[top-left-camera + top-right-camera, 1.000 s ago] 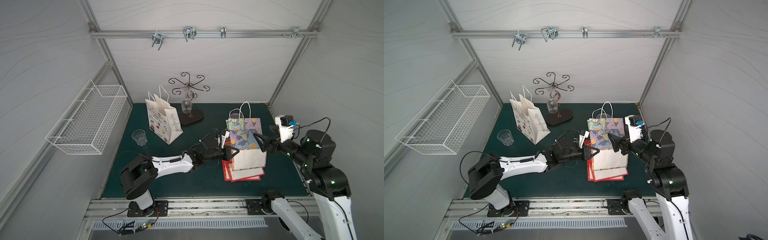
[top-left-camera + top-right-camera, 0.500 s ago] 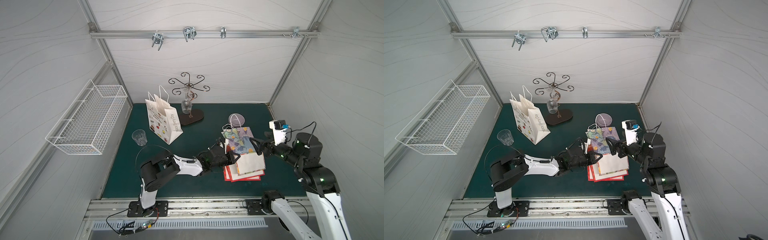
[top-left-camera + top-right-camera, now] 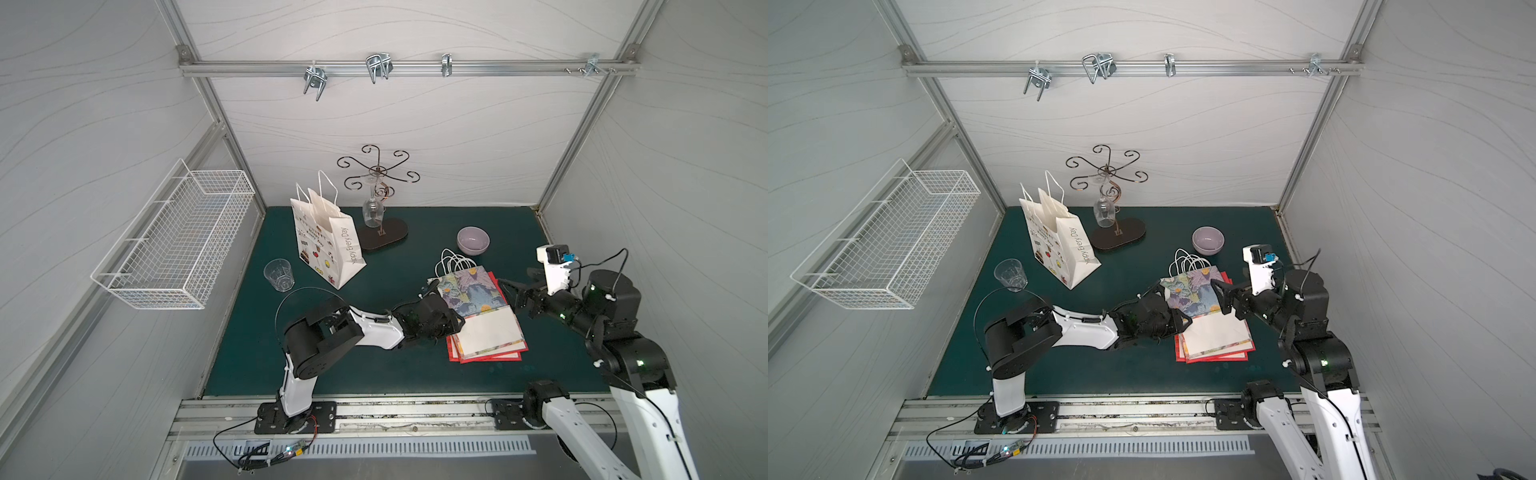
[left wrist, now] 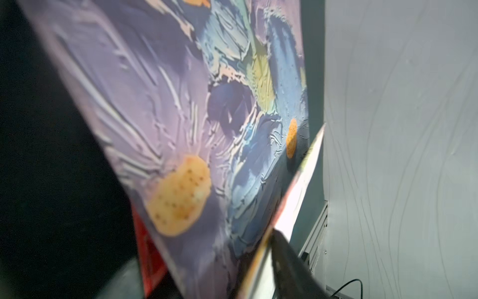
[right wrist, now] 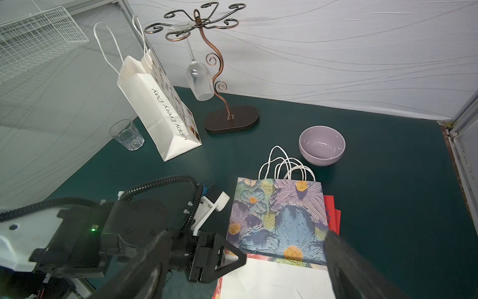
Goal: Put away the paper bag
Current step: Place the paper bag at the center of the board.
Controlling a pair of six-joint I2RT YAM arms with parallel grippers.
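Observation:
The paper bag [image 3: 473, 291] [image 3: 1192, 291], printed with purple and blue flowers, lies flat on a stack of red bags [image 3: 486, 357], its white base panel [image 3: 490, 332] towards the front and its cord handles towards the back. My left gripper [image 3: 455, 322] [image 3: 1183, 322] sits low at the bag's left edge. Its jaws stand apart with the folded edge [image 4: 258, 253] between them, and one finger [image 5: 227, 259] rests over the white panel. My right gripper [image 3: 513, 295] [image 3: 1223, 297] hovers open well above the bag's right edge, holding nothing.
A white printed bag [image 3: 328, 245] stands at the back left beside a glass tumbler [image 3: 278, 274]. A wine-glass rack [image 3: 382, 235] and a purple bowl [image 3: 473, 240] stand behind the flat bag. A wire basket [image 3: 178, 245] hangs on the left wall, and hooks [image 3: 378, 68] hang overhead.
The floral bag went from held in the air, already folded, to flat on the red stack. My left gripper lowered with it and opened its jaws. The right gripper sank and stayed open.

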